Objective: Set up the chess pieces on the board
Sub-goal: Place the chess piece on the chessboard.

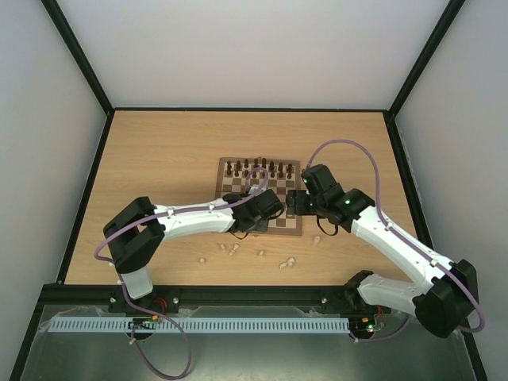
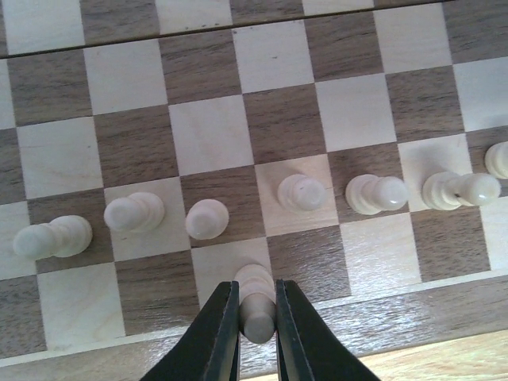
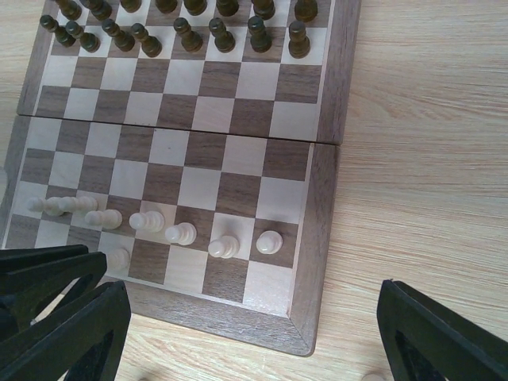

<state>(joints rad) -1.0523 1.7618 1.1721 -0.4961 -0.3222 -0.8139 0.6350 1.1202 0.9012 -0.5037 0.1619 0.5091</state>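
Cream turned-wood piece point(image 2: 255, 279) on checked board point(image 2: 286, 119) | left end effector point(image 2: 256, 309) clenched on it; right end effector point(image 3: 250, 302) spread, empty

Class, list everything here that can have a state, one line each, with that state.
Left end effector, shut on a white piece.
Right end effector, open, empty.
Board, unfolded flat.
Dark pieces, standing in two rows.
White pawns, standing in one row.
Loose white pieces, off the board.
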